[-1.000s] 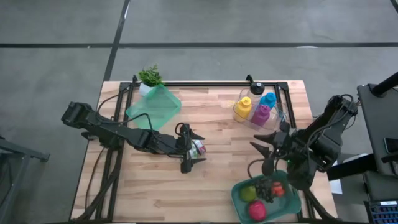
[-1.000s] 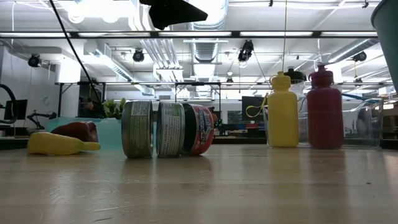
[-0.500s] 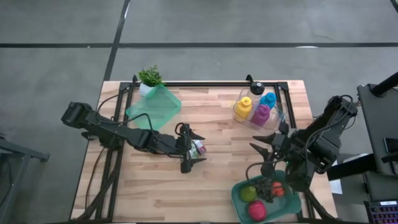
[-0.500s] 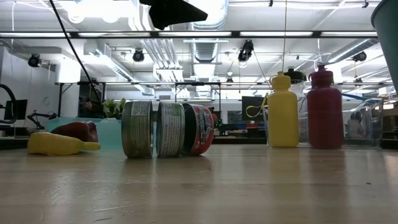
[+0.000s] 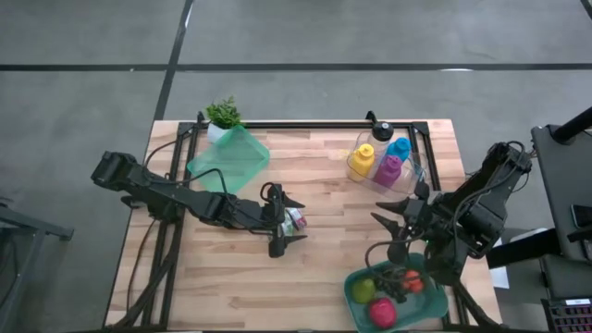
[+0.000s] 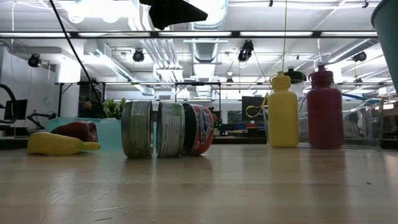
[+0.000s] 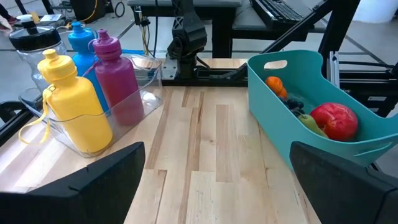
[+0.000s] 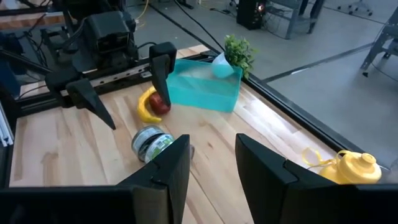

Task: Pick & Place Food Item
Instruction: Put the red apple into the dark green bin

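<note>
A row of cans (image 5: 295,219) lies on its side on the wood table, also seen in the low view (image 6: 166,129). My left gripper (image 5: 301,222) hangs open above the cans, its fingers (image 8: 163,74) spread wide; it touches nothing. A yellow banana (image 6: 59,144) and a red fruit (image 6: 78,130) lie on the table to the left of the cans, in front of a teal bin (image 8: 205,87). My right gripper (image 8: 212,142) hovers near the table's right edge, above the far rim of a second teal bin (image 5: 356,301). Its fingers stand apart with nothing between them.
The near-right bin holds a green apple (image 5: 369,289), a red fruit (image 5: 383,314), an orange one (image 5: 413,281) and dark grapes (image 5: 398,285). A clear tray with yellow, blue and magenta bottles (image 5: 381,159) stands at the far right. A potted plant (image 5: 224,113) stands at the far left.
</note>
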Motion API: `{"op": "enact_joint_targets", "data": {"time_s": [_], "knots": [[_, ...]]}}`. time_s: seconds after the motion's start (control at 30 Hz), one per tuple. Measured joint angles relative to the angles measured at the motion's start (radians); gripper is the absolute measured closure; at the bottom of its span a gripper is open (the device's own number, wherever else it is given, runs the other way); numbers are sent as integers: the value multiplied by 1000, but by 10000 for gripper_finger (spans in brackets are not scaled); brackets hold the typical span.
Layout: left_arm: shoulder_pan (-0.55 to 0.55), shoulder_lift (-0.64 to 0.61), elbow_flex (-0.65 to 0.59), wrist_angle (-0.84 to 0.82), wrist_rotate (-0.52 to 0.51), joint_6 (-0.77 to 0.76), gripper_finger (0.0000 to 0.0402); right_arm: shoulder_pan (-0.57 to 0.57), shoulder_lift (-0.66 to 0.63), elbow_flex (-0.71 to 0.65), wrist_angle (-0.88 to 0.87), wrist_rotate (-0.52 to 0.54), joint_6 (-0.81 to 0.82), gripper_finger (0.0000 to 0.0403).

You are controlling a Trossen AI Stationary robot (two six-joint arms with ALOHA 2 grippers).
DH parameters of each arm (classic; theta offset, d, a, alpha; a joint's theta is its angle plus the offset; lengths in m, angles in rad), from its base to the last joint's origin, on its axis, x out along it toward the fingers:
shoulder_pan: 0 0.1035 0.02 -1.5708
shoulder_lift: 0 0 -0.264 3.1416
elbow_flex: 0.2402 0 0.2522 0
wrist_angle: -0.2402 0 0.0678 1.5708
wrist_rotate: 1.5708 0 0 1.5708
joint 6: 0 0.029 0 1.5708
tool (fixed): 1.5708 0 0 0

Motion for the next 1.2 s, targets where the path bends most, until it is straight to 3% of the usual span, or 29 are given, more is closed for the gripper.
{"op": "enact_joint_targets", "data": {"time_s": [0.37,0.73,0.87,1.03,1.2], "knots": [[0,-6,8,-39,2,-54,2,0,0,0,1,0,0,278],[-2,-77,214,-863,154,-308,2,0,0,0,3,0,0,278],[-2,-115,231,-1028,193,-349,2,0,0,0,3,0,0,278],[-2,-207,195,-1191,197,-561,2,0,0,0,4,0,0,278],[-2,-309,165,-1301,168,-578,2,0,0,0,4,0,0,278]]}}
